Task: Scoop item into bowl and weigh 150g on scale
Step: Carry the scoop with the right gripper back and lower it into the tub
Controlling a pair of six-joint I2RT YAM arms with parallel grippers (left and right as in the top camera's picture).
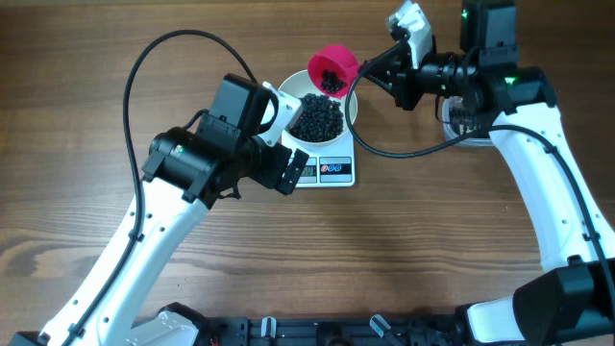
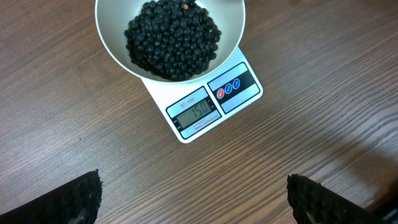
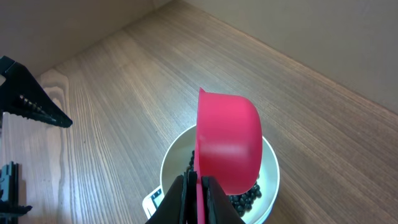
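**Key relation.** The right claw (image 3: 200, 199) is closed tight on the handle of the pink scoop (image 3: 227, 140). The handle's long axis runs from the claw towards the bowl (image 2: 109, 31). The scoop cup hangs over the bowl's far rim, so the bowl lies below and ahead of this claw. The right arm is the nearer arm to the scoop.

**Position of the task items.** The beans (image 2: 174, 40) form a dark heap inside the bowl. The bowl stands on the scale (image 2: 214, 102), and the scale rests on the worktop (image 2: 311, 124).

**Left claw.** The left claw (image 2: 194, 186) is spread fully open and holds nothing. It hovers over bare worktop just beside the display edge of the scale.

**What each view adds.**
- Only the left wrist view shows the display (image 2: 198, 111) clearly; we read it as 150.
- The overhead view shows a few beans lying inside the scoop cup. The right wrist view cannot confirm this, because it sees only the cup's outer back.

**Judgement.** We take the target as reached. The next move calls for drawing the scoop back along its handle axis, kept level (any tilt towards the bowl risks adding beans).
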